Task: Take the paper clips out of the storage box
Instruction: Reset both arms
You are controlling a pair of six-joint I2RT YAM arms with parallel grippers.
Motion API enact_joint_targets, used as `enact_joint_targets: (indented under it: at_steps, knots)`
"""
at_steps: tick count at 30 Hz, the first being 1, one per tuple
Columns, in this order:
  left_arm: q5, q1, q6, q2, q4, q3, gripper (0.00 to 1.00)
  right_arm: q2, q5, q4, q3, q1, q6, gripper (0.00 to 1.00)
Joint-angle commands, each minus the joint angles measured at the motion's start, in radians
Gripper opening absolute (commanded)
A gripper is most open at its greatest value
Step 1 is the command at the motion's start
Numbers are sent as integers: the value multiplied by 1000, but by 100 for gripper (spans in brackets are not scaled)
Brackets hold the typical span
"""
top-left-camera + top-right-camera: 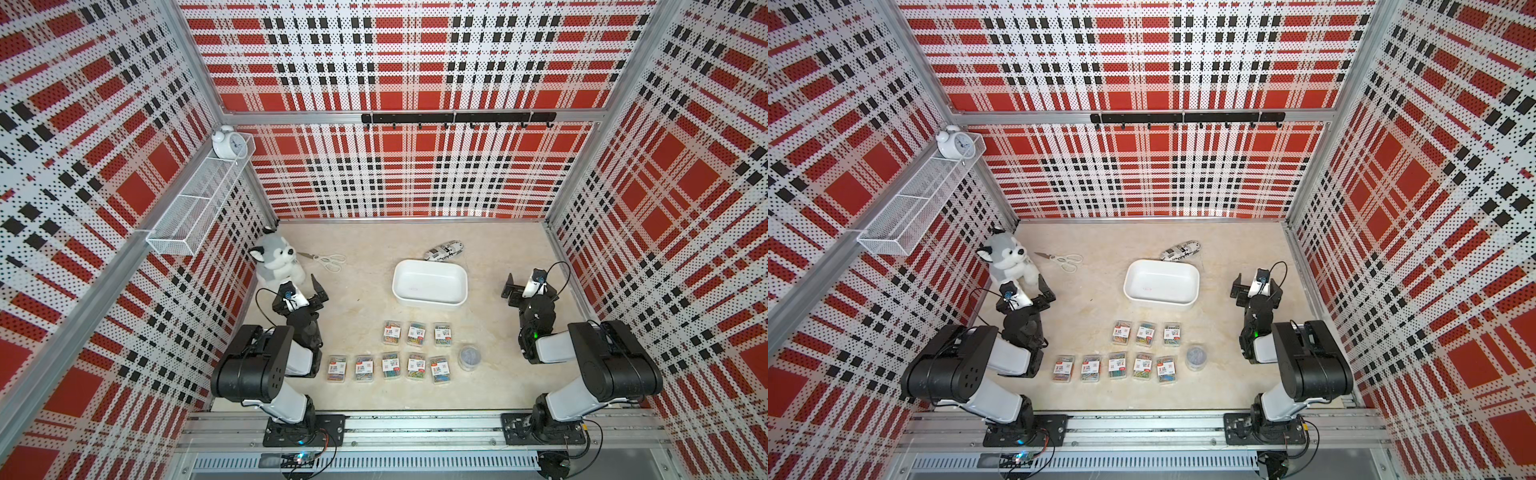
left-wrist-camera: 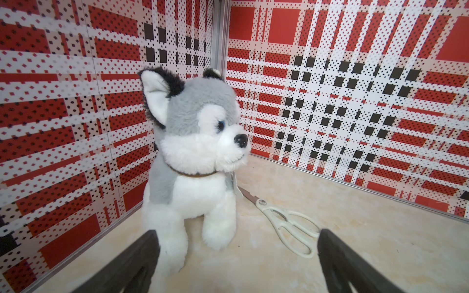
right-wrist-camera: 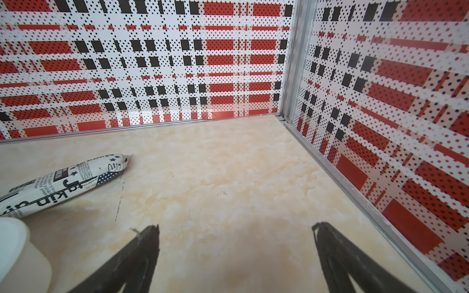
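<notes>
In both top views the white storage box (image 1: 428, 302) (image 1: 1159, 305) stands mid-table, and nothing shows inside it. The paper clips lie on the table in front of it. Three clear cases (image 1: 416, 334) (image 1: 1145, 333) form one row. Several more cases (image 1: 390, 365) (image 1: 1117, 365) form a nearer row. A round tub (image 1: 469, 357) (image 1: 1196, 356) stands at that row's right end. My left gripper (image 1: 297, 284) (image 1: 1022, 284) (image 2: 237, 233) is open and empty, left of the box. My right gripper (image 1: 532, 280) (image 1: 1256, 281) (image 3: 236, 226) is open and empty, right of the box. A corner of the box (image 3: 15, 248) shows in the right wrist view.
A plush husky (image 1: 274, 259) (image 2: 198, 152) and white scissors (image 1: 328, 262) (image 2: 286, 225) lie just ahead of the left gripper. A printed pouch (image 1: 444, 251) (image 3: 63, 182) lies behind the box. A wire-mesh basket (image 1: 199, 199) with a clock (image 1: 227, 143) hangs on the left wall.
</notes>
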Motion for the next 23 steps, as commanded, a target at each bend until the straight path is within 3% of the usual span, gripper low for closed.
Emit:
enact_joint_targets:
  at_steps: [1, 23]
  knots:
    - [4, -7, 14, 6, -14, 20, 98, 14, -2, 15, 1, 4, -8, 100]
    - [5, -13, 21, 7, -29, 27, 98, 11, -5, 12, 0, 4, -8, 100]
